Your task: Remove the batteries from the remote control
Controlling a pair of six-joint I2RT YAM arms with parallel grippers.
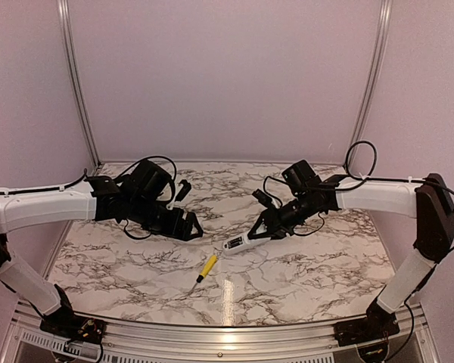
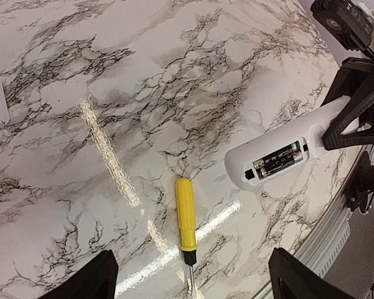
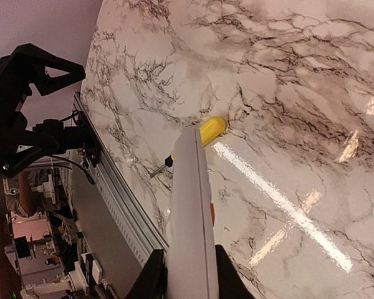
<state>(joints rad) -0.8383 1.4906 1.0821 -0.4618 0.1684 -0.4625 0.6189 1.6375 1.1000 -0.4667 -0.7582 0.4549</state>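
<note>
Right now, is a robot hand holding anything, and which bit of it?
The right gripper pinches the remote control by one end; the left gripper is open and empty.

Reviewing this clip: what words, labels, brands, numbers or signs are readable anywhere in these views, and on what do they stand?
No text can be read in any view.
On the dark cylindrical batteries, seated in the slim white plastic remote control: faint light marks, too small and blurred to read.
On the yellow-handled screwdriver: no print visible.
</note>
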